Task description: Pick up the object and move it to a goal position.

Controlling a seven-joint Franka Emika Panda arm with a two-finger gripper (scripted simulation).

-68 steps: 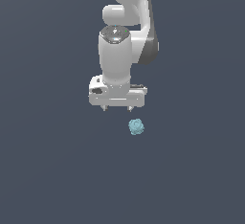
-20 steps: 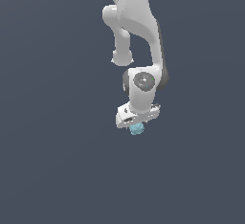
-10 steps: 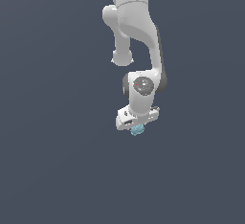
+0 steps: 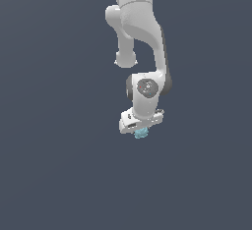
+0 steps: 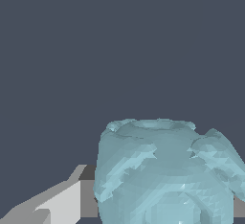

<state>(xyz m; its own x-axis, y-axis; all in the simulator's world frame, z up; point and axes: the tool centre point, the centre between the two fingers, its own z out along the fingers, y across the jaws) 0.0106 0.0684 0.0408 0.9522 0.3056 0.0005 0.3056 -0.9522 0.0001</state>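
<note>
Pale teal object (image 4: 141, 133), lumpy: in the exterior view we find it directly beneath the white gripper (image 4: 141, 131), touching its underside. In the wrist view we see the object (image 5: 165, 175) filling the space beside one grey finger (image 5: 72, 196), the gripper closed on it.

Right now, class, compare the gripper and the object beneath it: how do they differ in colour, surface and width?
Colour: the gripper is white with grey parts; the object is pale teal-blue.
Surface: the gripper has smooth, flat faces; the object is lumpy and bumpy, with a ring-like rim in the wrist view.
Width: in the exterior view the gripper is wider than the object, which only peeks out below it.
Shared: both sit against the same plain dark background.
</note>
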